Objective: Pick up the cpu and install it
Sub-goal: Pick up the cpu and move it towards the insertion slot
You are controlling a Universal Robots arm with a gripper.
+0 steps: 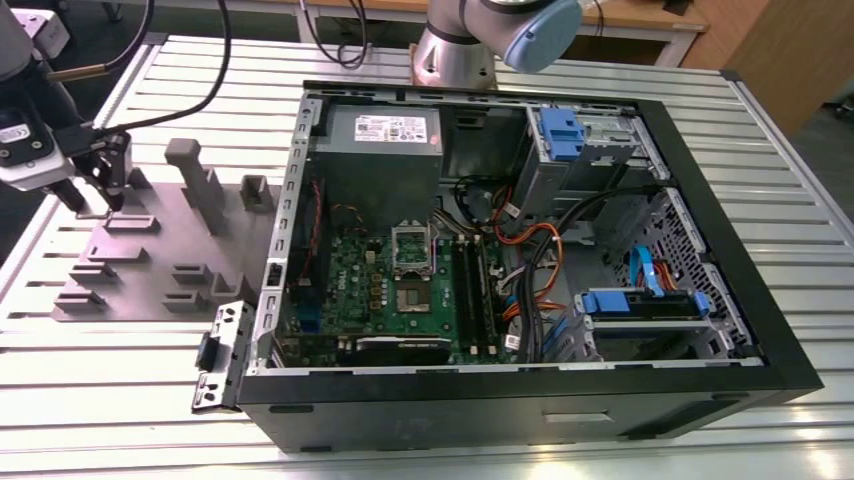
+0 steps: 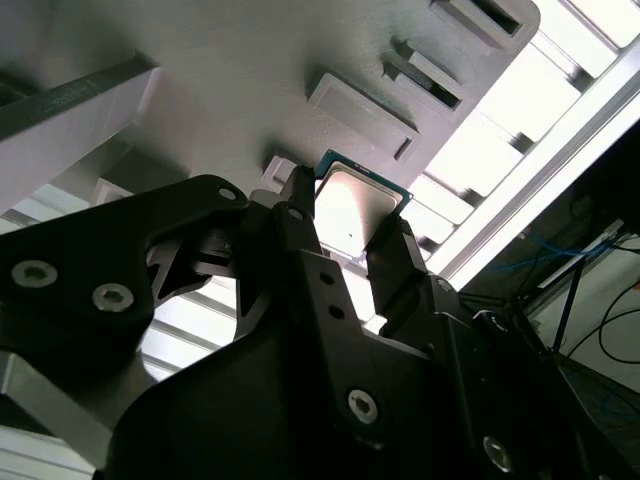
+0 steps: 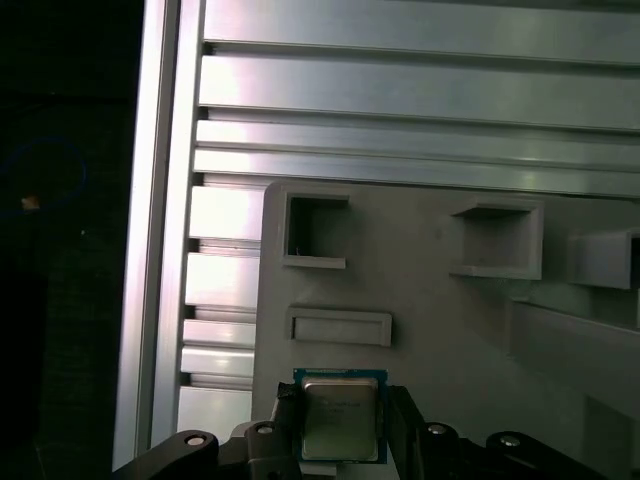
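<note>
The cpu [image 3: 340,418] is a small, thin square with a pale silver-grey metal top and a narrow blue-green rim showing round the edge; in the second wrist view its top catches the light and looks almost white. It sits between the two black fingers [image 2: 298,232] of the gripper [image 2: 350,245], which are drawn in to the chip's width. One finger lies against each of two opposite edges, so the chip is clamped by its sides with its metal face left bare. In both wrist views the cpu is over the grey fixture [image 3: 430,300], close to a shallow rectangular recess and a small open-topped pocket. Whether its underside rests on the fixture or is clear of it I cannot tell. In the exterior view the gripper [image 1: 94,200] stands at the far end of the fixture, at the exterior view's left, with its tips down near the plate among the upright blocks. The fixture lies on a slatted metal table [image 1: 134,400], beside an open case [image 1: 534,405] that lies on its side. The green motherboard [image 1: 360,275] inside the case is well apart from the gripper and the chip.
</note>
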